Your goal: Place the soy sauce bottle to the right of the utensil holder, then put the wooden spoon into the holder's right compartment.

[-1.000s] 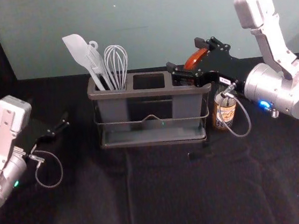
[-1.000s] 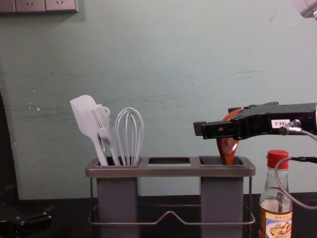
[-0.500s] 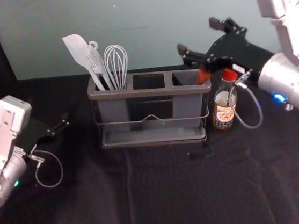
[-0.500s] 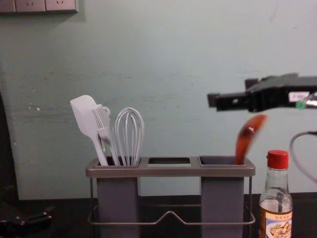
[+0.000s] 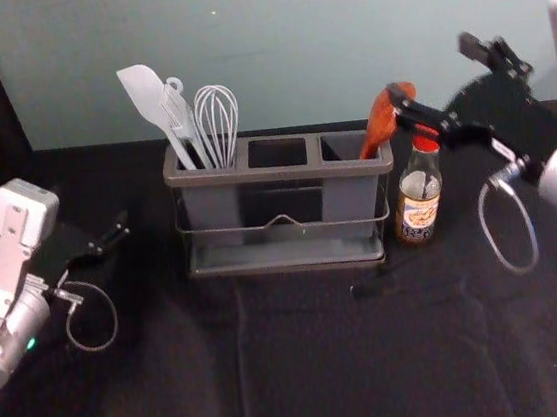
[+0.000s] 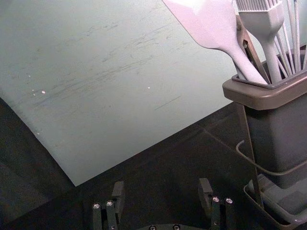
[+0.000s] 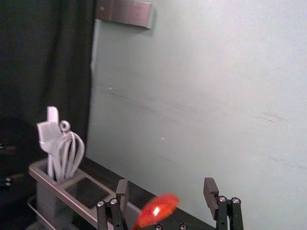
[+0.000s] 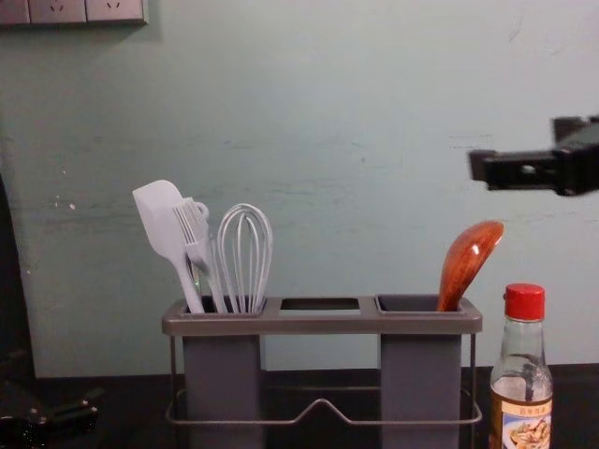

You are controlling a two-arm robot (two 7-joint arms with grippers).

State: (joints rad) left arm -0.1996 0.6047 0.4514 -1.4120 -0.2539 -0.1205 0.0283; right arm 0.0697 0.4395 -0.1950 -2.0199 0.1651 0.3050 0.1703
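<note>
With the grey, brown-rimmed utensil holder (image 5: 274, 172) as my clock's centre and twelve pointing straight away from me, I am holding my right pincer (image 5: 434, 72) raised toward two o'clock, its two sides spreading apart, higher than the spoon and not touching it. The glossy reddish-brown wooden spoon (image 8: 468, 260) is standing in the holder's right compartment, rounded end up, leaning toward three o'clock. The clear glass soy sauce bottle with a red cap and a printed label (image 5: 419, 211) is standing upright on the black-covered table (image 5: 317, 365), just beside the holder at three o'clock. A white spatula (image 8: 161, 217), a white brush (image 8: 194, 234) and a white wire whisk (image 8: 245, 257) are sharing the left compartment. My left pincer (image 5: 120, 233) is resting apart at nine o'clock.
</note>
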